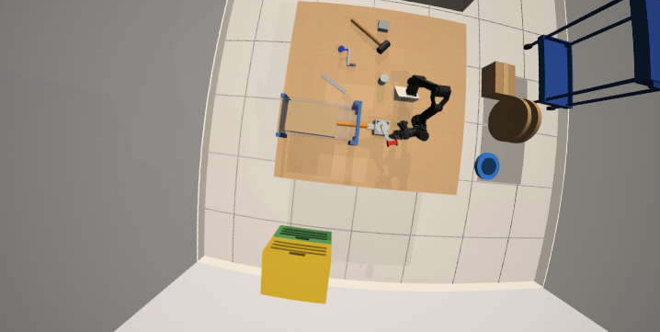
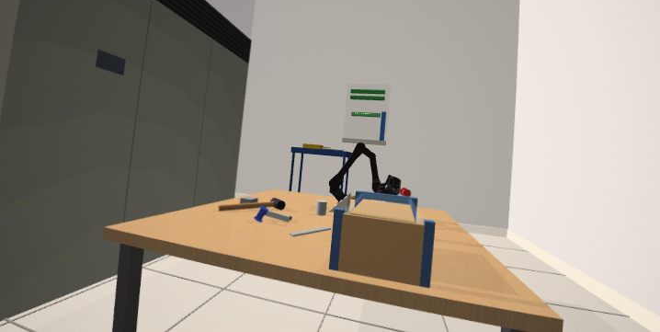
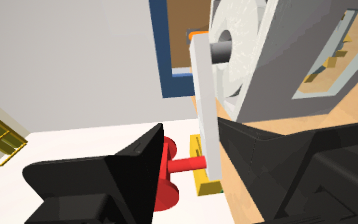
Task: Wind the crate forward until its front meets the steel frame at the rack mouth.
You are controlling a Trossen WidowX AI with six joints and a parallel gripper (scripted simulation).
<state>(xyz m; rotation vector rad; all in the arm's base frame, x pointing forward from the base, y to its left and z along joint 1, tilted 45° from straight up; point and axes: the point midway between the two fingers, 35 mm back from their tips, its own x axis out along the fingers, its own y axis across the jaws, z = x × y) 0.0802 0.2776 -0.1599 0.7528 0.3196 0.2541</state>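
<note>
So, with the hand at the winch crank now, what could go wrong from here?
1. The hand is not clamped. Its fingers stand apart either side of the red spool-shaped grip on the flat grey crank arm, so the grip could slip out mid-turn.
2. The brown crate sits short of the blue frame at the rack mouth, pulled by the orange strap. Jerky winding might tip it.
</note>
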